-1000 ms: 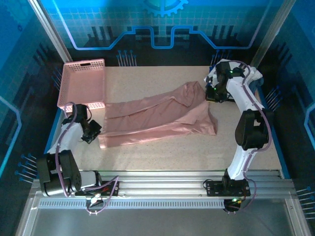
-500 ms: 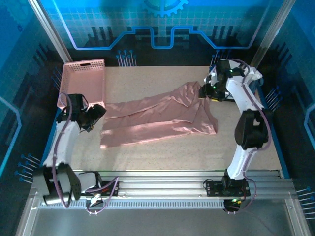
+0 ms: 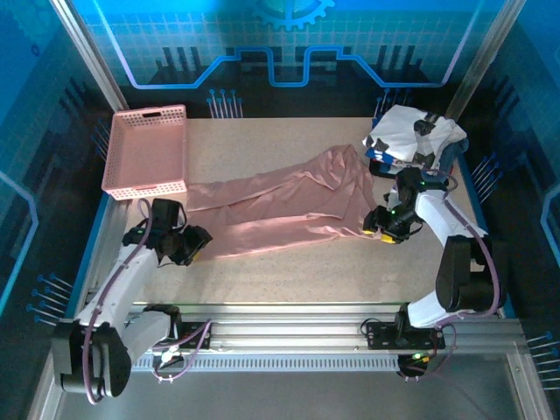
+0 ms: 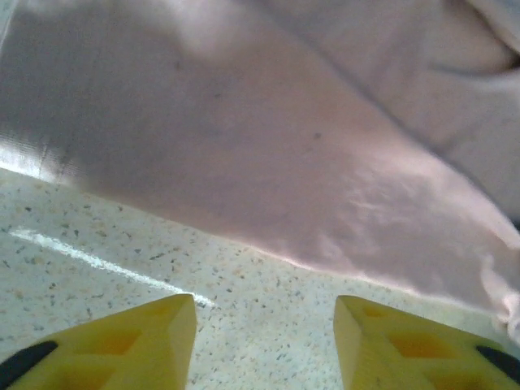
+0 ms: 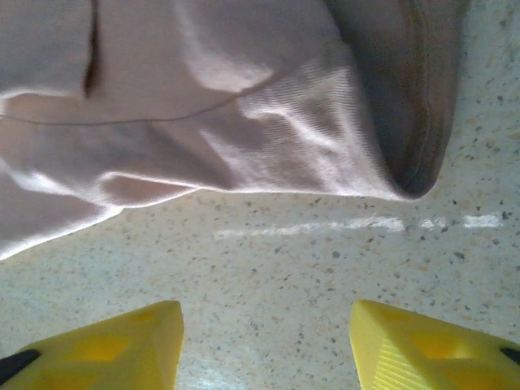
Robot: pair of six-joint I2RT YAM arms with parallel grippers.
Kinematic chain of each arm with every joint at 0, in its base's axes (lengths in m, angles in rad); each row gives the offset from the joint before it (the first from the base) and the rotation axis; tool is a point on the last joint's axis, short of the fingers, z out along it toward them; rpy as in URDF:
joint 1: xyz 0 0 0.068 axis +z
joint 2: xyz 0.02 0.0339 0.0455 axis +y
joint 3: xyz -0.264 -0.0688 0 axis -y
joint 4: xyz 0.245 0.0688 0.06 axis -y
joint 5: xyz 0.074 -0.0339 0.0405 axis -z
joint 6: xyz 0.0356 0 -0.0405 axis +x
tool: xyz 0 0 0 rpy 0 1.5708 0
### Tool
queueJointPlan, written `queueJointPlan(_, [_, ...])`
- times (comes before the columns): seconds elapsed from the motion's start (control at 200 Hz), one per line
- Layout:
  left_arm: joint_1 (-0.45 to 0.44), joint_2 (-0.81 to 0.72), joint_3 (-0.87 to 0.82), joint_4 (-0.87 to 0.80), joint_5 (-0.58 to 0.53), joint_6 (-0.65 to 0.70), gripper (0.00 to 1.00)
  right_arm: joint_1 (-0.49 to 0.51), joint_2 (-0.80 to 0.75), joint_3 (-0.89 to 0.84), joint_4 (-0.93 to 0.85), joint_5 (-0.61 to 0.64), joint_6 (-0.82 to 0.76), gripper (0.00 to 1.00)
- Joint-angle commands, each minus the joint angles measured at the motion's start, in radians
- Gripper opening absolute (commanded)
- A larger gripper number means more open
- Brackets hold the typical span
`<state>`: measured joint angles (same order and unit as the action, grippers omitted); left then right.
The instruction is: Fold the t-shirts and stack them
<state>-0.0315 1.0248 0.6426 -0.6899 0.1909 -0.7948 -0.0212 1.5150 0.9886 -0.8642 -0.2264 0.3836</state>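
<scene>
The pink lattice basket (image 3: 147, 150) sits at 10 o'clock on the bench (image 3: 289, 271), apart from the work.

The left arm stretches from its base toward 1 o'clock, forearm low, wrist turned toward 3 o'clock. The left claw (image 3: 196, 246) hovers just beside the near-left edge of the dusty-pink t-shirt (image 3: 280, 210). In the left wrist view the left claw (image 4: 264, 325) is spread, with bare bench between its yellow tips and the cloth edge just ahead at 12 o'clock. It grips nothing.

The shirt lies across the bench's middle, rumpled and not yet folded. I judge the step to be taking hold of its near edge for the 1st fold. Each claw must next dip, slide onto the cloth and pinch 1 layer cleanly.

The right arm is folded tight, elbow near its base, forearm running toward 11 o'clock. The right claw (image 3: 376, 225) sits at the shirt's 4 o'clock corner. The right wrist view shows it spread and empty (image 5: 268, 341), that corner just ahead.

A white t-shirt (image 3: 411, 129) with black patches lies at 2 o'clock.
</scene>
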Motion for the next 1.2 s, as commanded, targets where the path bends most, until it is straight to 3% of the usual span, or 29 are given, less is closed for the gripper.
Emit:
queueJointPlan(0.0, [-0.008,0.039,-0.035,0.076,-0.008,-0.020,0.38,-0.015,0.028,-0.022,0.086,0.039,0.042,0.55])
queueJointPlan(0.305, [-0.005,0.219,-0.078,0.170,-0.075,0.005,0.27,-0.021,0.202,0.048,0.169,0.103,0.077,0.43])
queueJointPlan(0.425, [0.020,0.307,-0.062,0.166,-0.116,0.021,0.26,-0.003,0.266,0.114,0.125,0.182,0.060,0.17])
queueJointPlan(0.54, [0.037,0.367,-0.017,0.145,-0.169,0.061,0.26,-0.003,0.263,0.136,0.080,0.264,0.029,0.00])
queueJointPlan(0.81, [0.054,0.436,0.012,0.118,-0.220,0.145,0.25,-0.027,0.142,0.033,0.037,0.371,-0.039,0.00])
queueJointPlan(0.975, [0.044,0.410,-0.001,0.124,-0.180,0.143,0.23,-0.063,0.133,-0.024,0.074,0.333,-0.046,0.00])
queueJointPlan(1.036, [0.035,0.384,-0.008,0.128,-0.163,0.139,0.23,-0.068,0.138,-0.022,0.083,0.310,-0.040,0.06])
queueJointPlan(1.116, [0.031,0.325,-0.020,0.128,-0.138,0.130,0.28,-0.069,0.133,-0.008,0.083,0.285,-0.028,0.11])
queueJointPlan(1.196, [0.030,0.254,-0.008,0.104,-0.110,0.122,0.44,-0.069,0.104,0.014,0.061,0.269,-0.016,0.23])
